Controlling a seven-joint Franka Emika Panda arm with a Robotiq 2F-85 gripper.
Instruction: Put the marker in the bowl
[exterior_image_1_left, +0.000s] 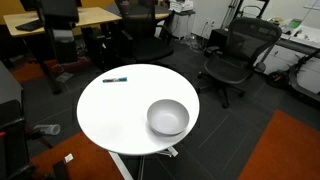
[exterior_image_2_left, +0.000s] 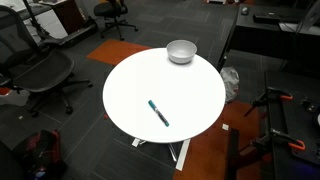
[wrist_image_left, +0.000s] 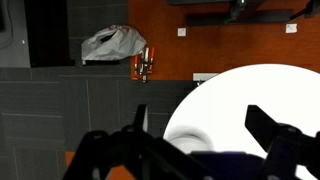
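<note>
The marker (exterior_image_1_left: 116, 79) is a thin dark pen with a teal part. It lies flat near one edge of the round white table (exterior_image_1_left: 115, 115). It also shows in an exterior view (exterior_image_2_left: 158, 112). The light grey bowl (exterior_image_1_left: 168, 117) stands upright and empty near the opposite edge, as seen in both exterior views (exterior_image_2_left: 181, 51). In the wrist view my gripper (wrist_image_left: 205, 128) is open and empty, high above the table, with the bowl's rim (wrist_image_left: 188, 138) partly hidden behind its body. The marker is out of the wrist view. The gripper shows in only one exterior view.
Black office chairs (exterior_image_1_left: 235, 55) (exterior_image_2_left: 40, 70) and desks (exterior_image_1_left: 60, 20) stand around the table. A crumpled plastic bag (wrist_image_left: 113, 42) lies on the floor beyond the table. A dark stand (exterior_image_2_left: 275, 120) is close to the table's side. Orange carpet (exterior_image_1_left: 290, 150) covers part of the floor.
</note>
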